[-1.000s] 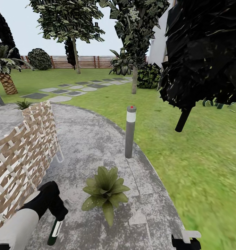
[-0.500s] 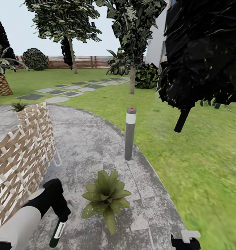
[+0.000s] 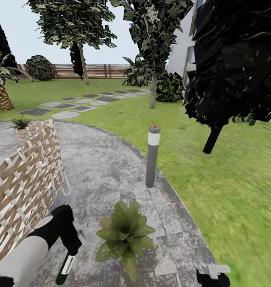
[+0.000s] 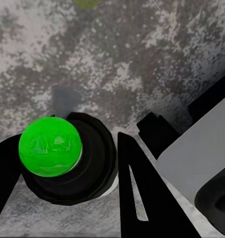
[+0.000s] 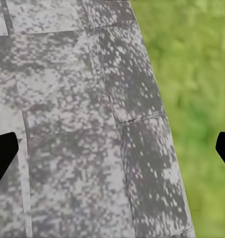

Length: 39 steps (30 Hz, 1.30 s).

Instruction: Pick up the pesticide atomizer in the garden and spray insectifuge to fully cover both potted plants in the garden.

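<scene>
While the left gripper (image 3: 71,249) stays clamped on the slim dark green-black pesticide atomizer with a white label (image 3: 65,268), the bottle hangs low over the round grey stone patio (image 3: 107,159), just beside the nearer potted plant, a rosette of broad pointed green leaves (image 3: 125,236). The right gripper (image 5: 112,148) hovers with fingers apart, holding nothing. A second small potted plant (image 3: 20,123) sits behind the woven wicker chair (image 3: 28,171). Judged from this, good spraying calls for aiming the nozzle at the rosette's centre and sweeping across all its leaves.
</scene>
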### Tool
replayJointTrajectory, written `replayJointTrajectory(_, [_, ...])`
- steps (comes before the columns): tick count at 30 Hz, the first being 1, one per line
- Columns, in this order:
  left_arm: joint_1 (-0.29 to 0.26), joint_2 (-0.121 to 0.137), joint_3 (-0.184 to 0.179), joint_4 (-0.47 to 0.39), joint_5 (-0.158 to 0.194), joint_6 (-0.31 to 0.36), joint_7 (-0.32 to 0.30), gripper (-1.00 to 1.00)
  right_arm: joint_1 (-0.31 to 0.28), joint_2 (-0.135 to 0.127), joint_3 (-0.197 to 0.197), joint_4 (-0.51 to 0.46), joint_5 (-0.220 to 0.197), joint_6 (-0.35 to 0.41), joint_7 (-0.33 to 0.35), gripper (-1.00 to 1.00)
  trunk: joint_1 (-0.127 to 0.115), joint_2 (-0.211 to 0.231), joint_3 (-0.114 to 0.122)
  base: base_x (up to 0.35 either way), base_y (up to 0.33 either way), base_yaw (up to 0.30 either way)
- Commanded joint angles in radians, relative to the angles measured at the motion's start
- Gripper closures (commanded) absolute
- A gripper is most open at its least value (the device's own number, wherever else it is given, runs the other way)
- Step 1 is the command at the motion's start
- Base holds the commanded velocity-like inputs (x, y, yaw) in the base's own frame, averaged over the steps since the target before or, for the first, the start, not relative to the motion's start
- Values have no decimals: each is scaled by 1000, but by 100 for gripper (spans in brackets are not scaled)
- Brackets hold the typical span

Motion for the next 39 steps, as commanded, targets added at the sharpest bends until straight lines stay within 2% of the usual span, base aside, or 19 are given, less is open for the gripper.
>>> replayJointTrajectory(1, [2, 3, -5, -2, -4, 9, -7, 100, 0, 0, 9, 0, -9, -3, -2, -100, 0, 0, -1, 28, 16, 0])
replayJointTrajectory(8, [16, 35, -10, 13, -9, -4, 3, 100, 0, 0, 9, 0, -8, -3, -2, -100, 0, 0, -1, 4, 2, 0])
replayJointTrajectory(10, [34, 30, -17, 13, -28, -5, 4, 100, 0, 0, 9, 1, -8, -3, -2, -100, 0, 0, -1, 0, 0, 0])
replayJointTrajectory(14, [38, 22, -14, 2, -39, 4, -8, 100, 0, 0, 9, 1, -7, -3, -2, -100, 0, 0, -1, 0, 0, 0])
replayJointTrajectory(16, [19, 13, -14, -11, -40, 9, -27, 100, 0, 0, 9, 1, -7, -3, -2, -100, 0, 0, -1, 0, 0, 0])
replayJointTrajectory(17, [-26, 8, -14, -28, -40, 11, -56, 100, 0, 0, 9, 1, -7, -3, -2, -100, 0, 0, -1, 0, 0, 0])
replayJointTrajectory(19, [-77, 11, -15, -34, -41, 12, -96, 100, 0, 0, 9, 1, -7, -3, -2, -100, 0, 0, -1, 0, 0, 0])
replayJointTrajectory(22, [-106, 14, -20, -33, -43, 10, -116, 100, 0, 0, 9, 1, -8, -2, -2, -100, 0, 0, -1, 0, 0, 0])
replayJointTrajectory(25, [-101, 17, -60, -26, -54, 1, -121, 100, 0, 0, 9, 0, -8, -3, -2, -100, 0, 0, -1, 0, 0, 0])
replayJointTrajectory(28, [-94, -2, -150, -26, -79, 1, -125, 100, 0, 0, 9, 1, -8, -3, -2, -100, 0, 0, -1, 0, 0, 0])
replayJointTrajectory(30, [-95, -26, -170, -25, -85, 0, -126, 100, 0, 0, 9, 0, -8, -3, -2, -100, 0, 0, -1, 0, 0, 0])
replayJointTrajectory(32, [-95, -32, -181, -24, -86, -2, -130, 100, 0, 0, 9, 0, -8, -3, -2, -100, 0, 0, -1, 0, 0, 0])
replayJointTrajectory(33, [-94, -29, -181, -23, -85, -3, -130, 100, 0, 0, 9, 0, -9, -3, -2, -100, 0, 0, -1, 0, 0, 0])
replayJointTrajectory(35, [-94, -6, -181, -21, -83, -5, -131, 100, 0, 0, 9, 0, -9, -3, -2, -100, 0, 0, -1, 0, 0, 0])
replayJointTrajectory(37, [-88, 50, -177, -20, -74, -12, -132, 100, 0, 0, 9, 0, -9, -3, -2, -100, 0, 0, -1, 0, 0, 0])
replayJointTrajectory(39, [-63, 66, -171, -16, -74, -36, -132, 100, 0, 0, 9, 0, -9, -3, -2, -100, 0, 0, -1, 0, 0, 0])
